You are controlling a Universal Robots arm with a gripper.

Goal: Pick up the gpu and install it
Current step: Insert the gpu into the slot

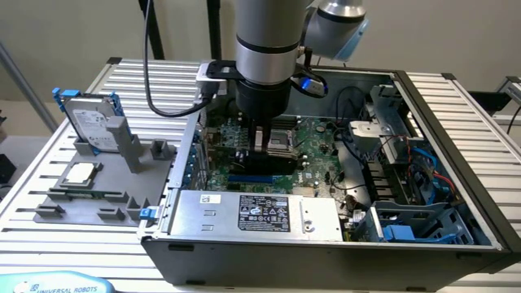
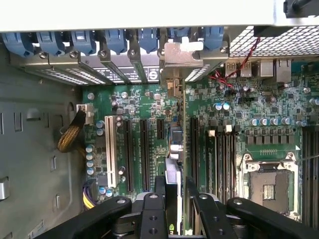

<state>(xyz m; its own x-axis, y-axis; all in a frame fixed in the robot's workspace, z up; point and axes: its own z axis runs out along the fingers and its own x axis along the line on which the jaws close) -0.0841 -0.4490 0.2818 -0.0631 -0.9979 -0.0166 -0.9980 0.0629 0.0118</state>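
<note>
Installing step in hand: the gripper (image 2: 177, 216) pinches the gpu (image 2: 173, 174) edge-on between its fingers (image 2: 152, 211) inside the open computer case (image 1: 456, 122), low over the motherboard (image 2: 134, 104). The card hangs directly under the tool, its silver end bracket (image 2: 179, 52) near the row of blue slot latches (image 2: 114, 40) at the case wall. Whether it already sits in an expansion slot (image 2: 143, 154) cannot be told. By judgement, seating calls for the card's edge aligned with the slot and a straight downward press.

Exterior view looks down from above; wrist view sits close over the same motherboard (image 1: 318, 137) (image 2: 144, 99).
</note>
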